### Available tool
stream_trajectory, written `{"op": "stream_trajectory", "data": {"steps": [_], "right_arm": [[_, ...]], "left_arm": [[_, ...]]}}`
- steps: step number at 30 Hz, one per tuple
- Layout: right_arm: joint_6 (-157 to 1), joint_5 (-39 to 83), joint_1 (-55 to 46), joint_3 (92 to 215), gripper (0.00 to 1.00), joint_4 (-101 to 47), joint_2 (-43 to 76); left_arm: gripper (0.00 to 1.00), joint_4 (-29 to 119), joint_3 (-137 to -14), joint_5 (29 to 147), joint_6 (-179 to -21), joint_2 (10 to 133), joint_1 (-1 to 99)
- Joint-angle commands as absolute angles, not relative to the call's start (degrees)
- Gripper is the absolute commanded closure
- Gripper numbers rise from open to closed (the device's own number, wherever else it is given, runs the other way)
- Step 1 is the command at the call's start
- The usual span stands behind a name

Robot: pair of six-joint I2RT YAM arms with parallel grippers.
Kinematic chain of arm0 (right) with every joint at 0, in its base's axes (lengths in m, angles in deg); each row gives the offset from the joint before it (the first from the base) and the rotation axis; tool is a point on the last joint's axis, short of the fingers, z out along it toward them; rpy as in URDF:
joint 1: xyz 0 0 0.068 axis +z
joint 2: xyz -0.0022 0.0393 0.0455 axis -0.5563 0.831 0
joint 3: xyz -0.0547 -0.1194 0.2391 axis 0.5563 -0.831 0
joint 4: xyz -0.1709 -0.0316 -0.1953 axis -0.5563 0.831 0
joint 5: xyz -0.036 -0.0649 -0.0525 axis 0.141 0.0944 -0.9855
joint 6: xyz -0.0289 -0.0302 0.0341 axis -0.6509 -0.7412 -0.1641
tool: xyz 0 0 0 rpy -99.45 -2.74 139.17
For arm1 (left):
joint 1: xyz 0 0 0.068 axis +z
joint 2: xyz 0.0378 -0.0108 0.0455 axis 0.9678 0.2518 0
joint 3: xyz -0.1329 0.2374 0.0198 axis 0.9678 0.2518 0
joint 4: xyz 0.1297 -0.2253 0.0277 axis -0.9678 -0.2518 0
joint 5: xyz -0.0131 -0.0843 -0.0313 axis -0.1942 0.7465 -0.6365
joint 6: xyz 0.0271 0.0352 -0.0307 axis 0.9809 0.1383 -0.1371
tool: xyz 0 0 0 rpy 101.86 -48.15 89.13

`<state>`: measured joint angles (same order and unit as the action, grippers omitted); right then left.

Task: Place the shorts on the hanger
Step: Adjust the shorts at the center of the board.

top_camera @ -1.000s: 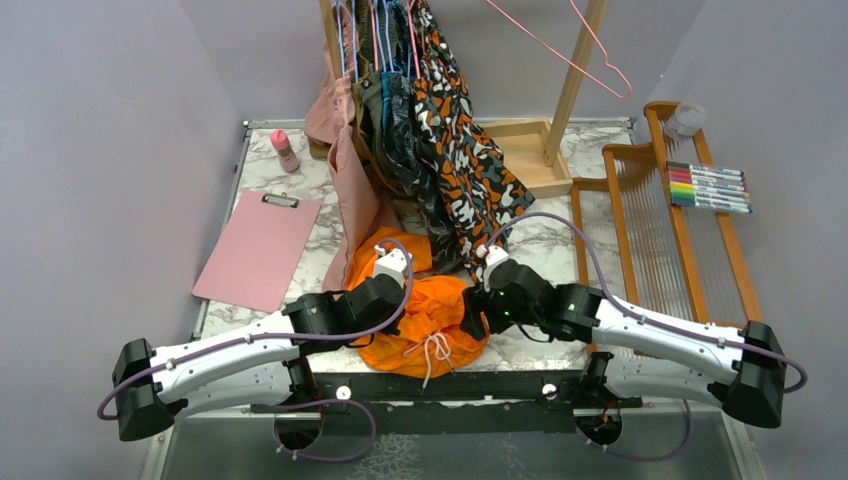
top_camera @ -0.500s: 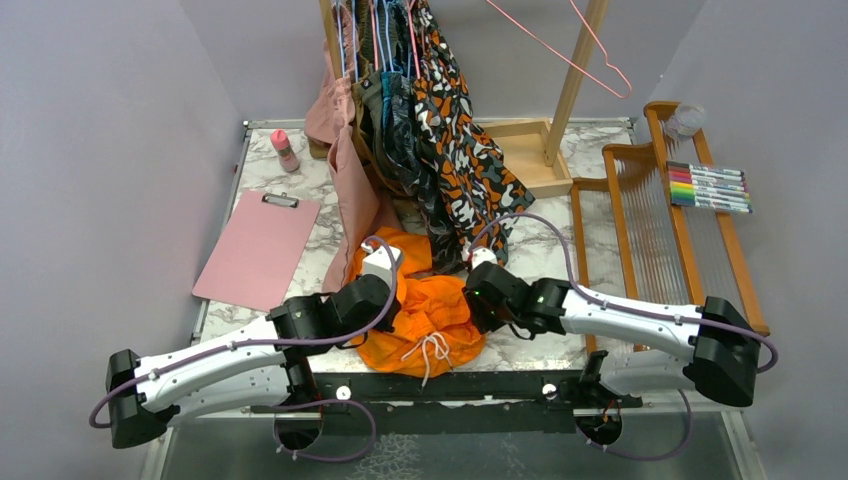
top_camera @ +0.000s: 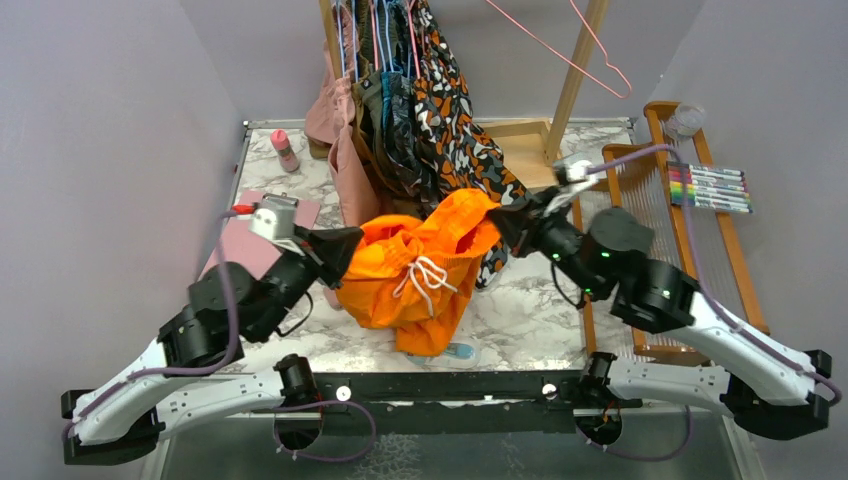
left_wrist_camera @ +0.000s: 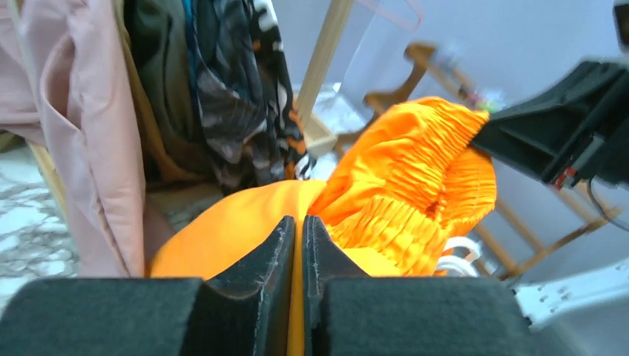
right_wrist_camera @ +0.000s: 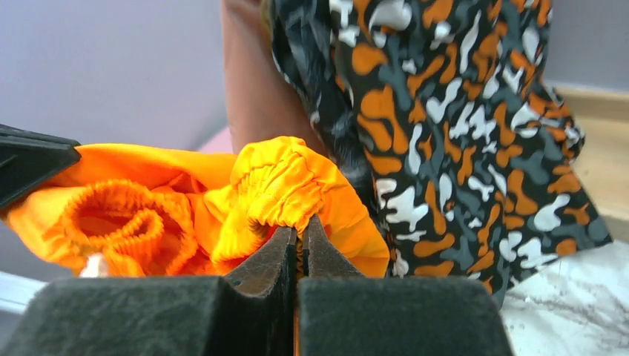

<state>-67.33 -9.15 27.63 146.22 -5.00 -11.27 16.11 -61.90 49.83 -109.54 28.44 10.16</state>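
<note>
The bright orange shorts [top_camera: 420, 270] hang above the table between my two grippers, with the white drawstring [top_camera: 420, 272] dangling in front. On the left side of the waistband my left gripper [top_camera: 352, 243] is shut on the orange fabric [left_wrist_camera: 400, 170], which is pinched between its fingers [left_wrist_camera: 298, 222]. My right gripper [top_camera: 500, 222] is shut on the gathered waistband at the right, as the right wrist view shows [right_wrist_camera: 300, 231]. The pink wire hanger [top_camera: 545, 43] hangs high at the back right, beside the wooden pole, well apart from the shorts.
Several garments hang on the rack just behind the shorts, among them a blotch-patterned one [top_camera: 455, 140] and a dusty pink one [top_camera: 345, 170]. A wooden rack [top_camera: 660, 220] with markers [top_camera: 710, 187] stands at the right. A pink bottle [top_camera: 285, 150] and a clipboard [top_camera: 306, 210] sit at the left.
The right gripper has shut on the waistband. Both arms have risen and moved apart toward the back, lifting the shorts off the table.
</note>
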Motion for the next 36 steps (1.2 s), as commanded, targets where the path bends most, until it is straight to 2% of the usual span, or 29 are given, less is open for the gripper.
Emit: {"op": "stream_trajectory", "data": {"steps": [1, 3, 4, 5, 6, 12, 17, 21, 27, 36], "right_arm": [[-70.2, -13.3, 27.6, 143.1, 0.99, -7.7, -15.4], [-67.1, -13.3, 27.6, 137.5, 0.99, -6.6, -17.9], [-65.3, -13.3, 27.7, 134.8, 0.99, -5.5, -19.7], [-63.3, -13.3, 27.6, 132.1, 0.99, -4.4, -21.0], [-61.5, -13.3, 27.6, 129.8, 0.99, -3.1, -22.5], [-54.2, -11.5, 27.7, 118.6, 0.99, 0.5, -29.4], [-52.4, -9.5, 27.6, 115.0, 0.99, 0.3, -29.7], [-51.7, -7.5, 27.6, 113.8, 0.99, -0.7, -27.1], [-51.1, -5.5, 27.6, 112.2, 0.99, -1.8, -24.5], [-49.1, -5.5, 27.6, 111.5, 0.99, -0.7, -25.6]], "left_arm": [[0.64, 20.4, -60.4, 47.1, -104.2, 26.6, 10.3], [0.26, 18.5, -57.3, 48.1, -107.1, 26.0, 10.3], [0.13, 17.4, -55.9, 48.5, -108.6, 25.5, 10.3], [0.04, 16.3, -54.7, 48.7, -110.1, 25.1, 10.3], [0.01, 15.0, -53.8, 48.8, -111.3, 24.7, 10.3], [0.01, 13.0, -50.8, 49.4, -114.8, 24.5, 10.3], [0.02, 14.2, -51.0, 54.5, -115.3, 32.6, 10.3], [0.07, 16.0, -50.4, 60.0, -116.8, 41.6, 10.3], [0.23, 22.5, -48.8, 66.4, -118.7, 51.9, 10.2], [0.2, 26.8, -51.9, 71.8, -114.2, 63.2, 9.9]]}}
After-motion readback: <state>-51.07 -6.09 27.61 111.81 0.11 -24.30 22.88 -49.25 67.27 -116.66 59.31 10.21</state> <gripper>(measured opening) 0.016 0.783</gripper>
